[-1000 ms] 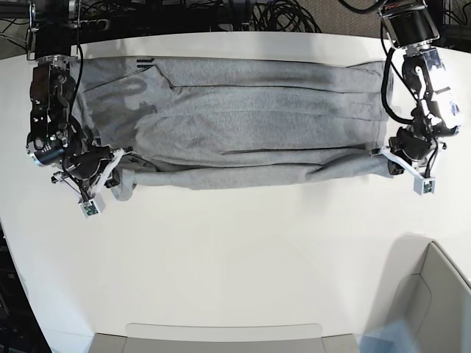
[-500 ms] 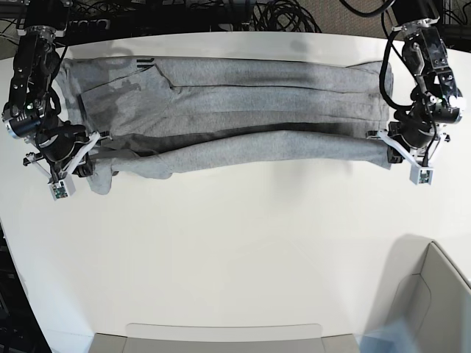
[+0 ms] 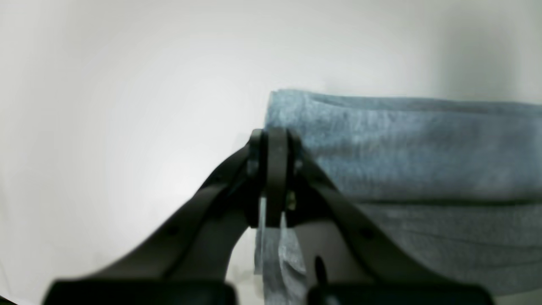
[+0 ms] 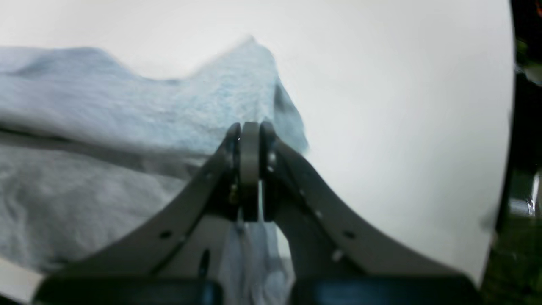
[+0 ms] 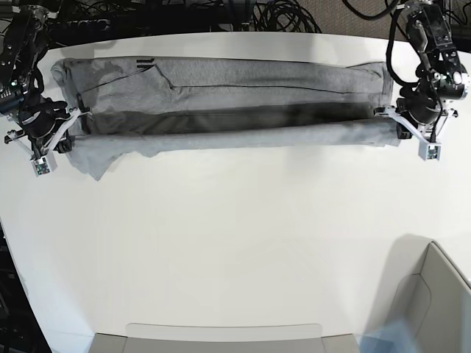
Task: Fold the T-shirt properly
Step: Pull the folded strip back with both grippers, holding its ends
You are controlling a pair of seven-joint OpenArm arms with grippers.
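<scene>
t-shirt (image 5: 221,103) pinched between both grippers

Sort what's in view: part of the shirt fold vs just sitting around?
In the job:
- T-shirt, near edge lifted
- left tool, shut on the T-shirt's hem
- right tool, shut on the other end

Lying about:
- grey bin, near corner
- grey tray, near edge
- cables behind the table

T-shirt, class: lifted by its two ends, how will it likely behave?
Probably floppy: the T-shirt sags between the left gripper and right gripper. Likely light: thin pinches carry it. A loose corner dangles, so it may unfold.
</scene>
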